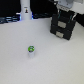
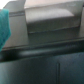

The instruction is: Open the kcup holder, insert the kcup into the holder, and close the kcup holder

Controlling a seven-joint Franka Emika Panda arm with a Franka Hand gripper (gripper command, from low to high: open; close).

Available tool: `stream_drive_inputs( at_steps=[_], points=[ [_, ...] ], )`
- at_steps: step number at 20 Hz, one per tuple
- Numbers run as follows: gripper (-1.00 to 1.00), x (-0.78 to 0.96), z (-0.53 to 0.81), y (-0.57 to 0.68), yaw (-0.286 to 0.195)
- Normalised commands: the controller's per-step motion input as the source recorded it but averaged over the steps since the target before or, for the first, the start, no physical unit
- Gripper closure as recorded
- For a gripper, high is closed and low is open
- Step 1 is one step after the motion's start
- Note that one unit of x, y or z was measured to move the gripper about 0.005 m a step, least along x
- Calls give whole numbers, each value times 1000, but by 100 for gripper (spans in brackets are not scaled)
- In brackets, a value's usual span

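One kcup [image 1: 31, 50], a small pod with a green top, stood upright by itself on the pale worktop [image 1: 55, 62], well apart from everything else. One kcup holder [image 1: 64, 27], a black boxy unit, sat toward the exterior view's right at the far side of the worktop. The single gripper [image 1: 65, 9] hung directly above the holder, close to its top; whether its jaws were apart or together could not be told. The blurred wrist view showed the holder's pale grey and dark surfaces [image 2: 50, 22] close up.
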Motion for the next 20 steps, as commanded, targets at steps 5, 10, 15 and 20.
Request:
stream_drive_inputs(
  at_steps=[5,10,15,20],
  points=[
    [-100,-411,-478,54,-25],
    [-100,-364,-447,80,21],
    [100,-194,-169,62,1],
    [100,10,-14,-7,-5]
  ],
)
